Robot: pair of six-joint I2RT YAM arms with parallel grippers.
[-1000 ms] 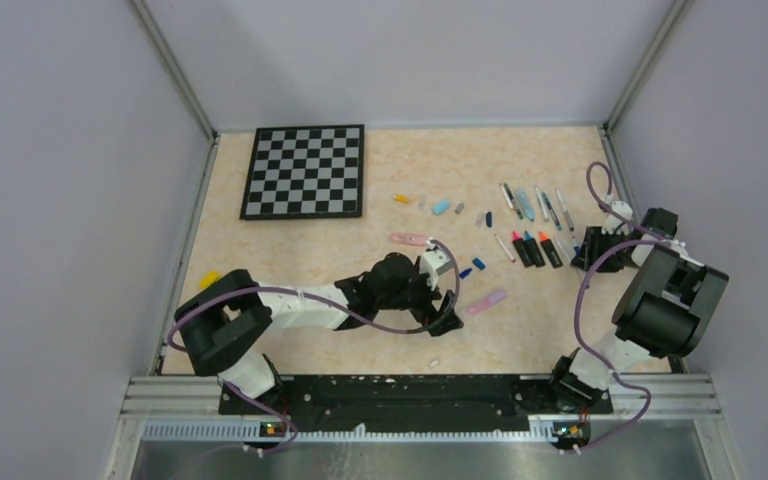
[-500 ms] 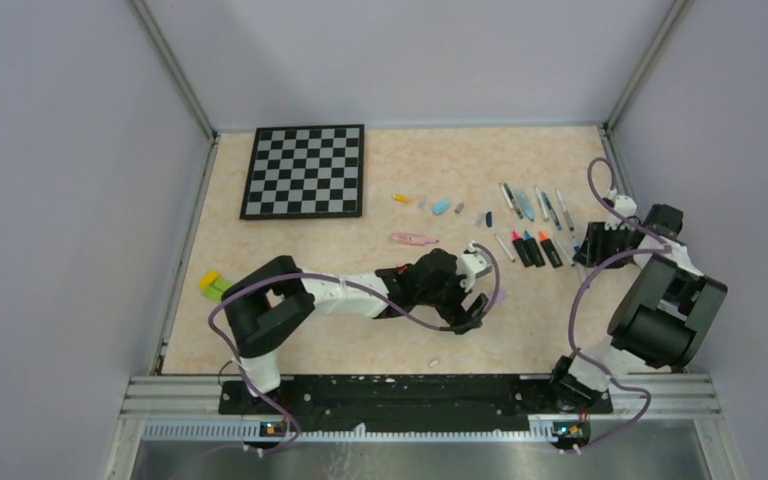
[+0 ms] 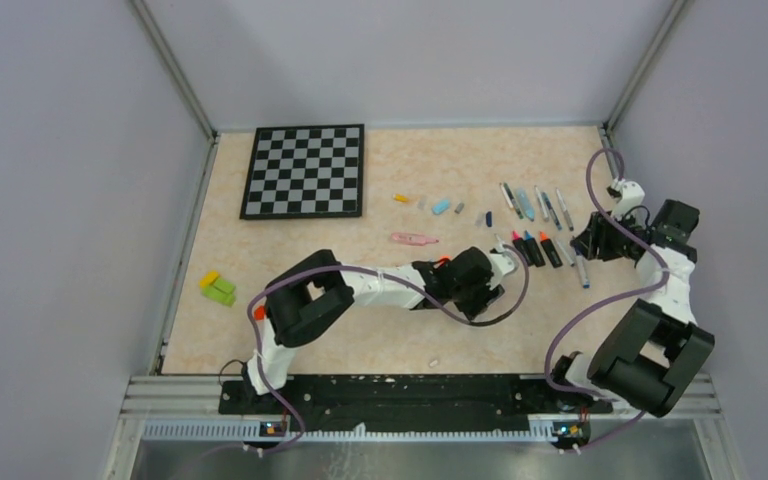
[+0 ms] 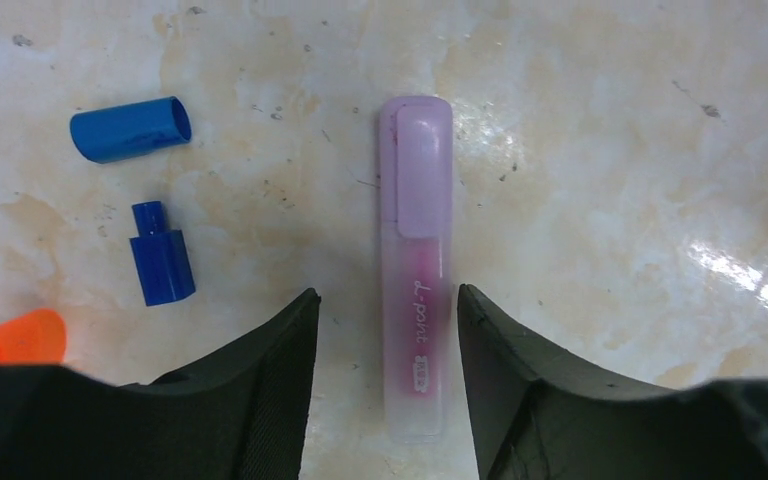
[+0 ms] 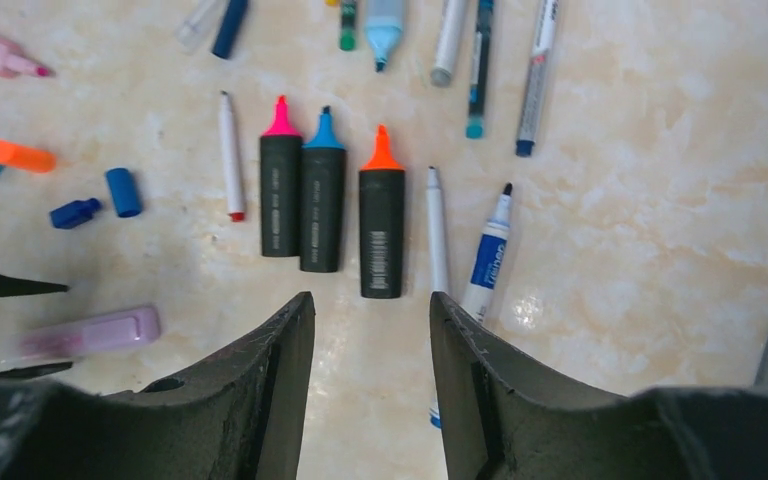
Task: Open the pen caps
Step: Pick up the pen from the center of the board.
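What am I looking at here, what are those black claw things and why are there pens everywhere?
These are two robot arms, the left arm and the right arm, bolted at the near edge of a table. The wide picture comes from a fixed camera above and behind them. The two close-ups come from cameras on the wrists; the black shapes at the bottom are each gripper's own fingers. On the table lie a checkerboard, a yellow-green block, pens and loose caps. The left gripper stands open astride a lilac highlighter with its cap on, not clearly pinching it. The right gripper is open and empty, close to three uncapped black markers.
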